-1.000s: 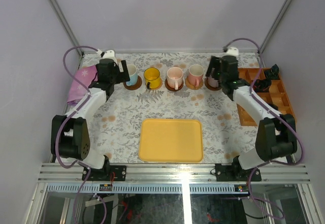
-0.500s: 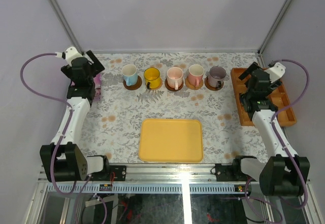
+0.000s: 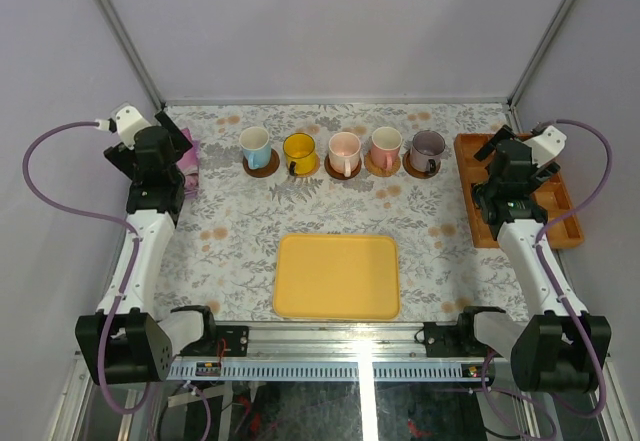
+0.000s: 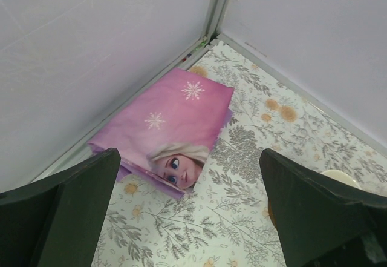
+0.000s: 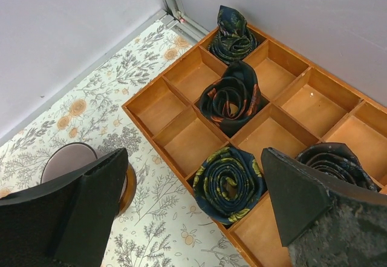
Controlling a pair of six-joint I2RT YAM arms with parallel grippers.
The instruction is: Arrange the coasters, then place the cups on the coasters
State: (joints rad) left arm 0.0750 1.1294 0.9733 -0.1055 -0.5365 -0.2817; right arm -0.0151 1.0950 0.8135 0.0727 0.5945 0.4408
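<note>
Status: all 5 cups (image 3: 344, 148) sit in 1 row at the far side of the table (image 3: 240, 231), each on its own coaster (image 3: 262, 169). Left to right: blue cup (image 3: 256, 147), yellow cup (image 3: 299, 148), 2 pink cups (image 3: 385, 144), grey cup (image 3: 428, 146). We judge both steps done; nothing is left to arrange or place.

Left gripper (image 4: 188, 155) hovers over the pink packet (image 4: 175, 115) in the far-left corner, jaws spread wide, nothing between them. Right gripper (image 5: 195, 152) hangs over the wooden box (image 5: 181, 91) of dark cloth rolls (image 5: 230, 100), near the grey cup, jaws likewise spread and empty. Yellow tray (image 3: 337, 281) lies near the bases, well apart from the row.

Next move, as we see it: no more grasps. We'd bring both arms home on a path away from the row, right arm especially, since a knock to the grey cup could slide it off its coaster.
</note>
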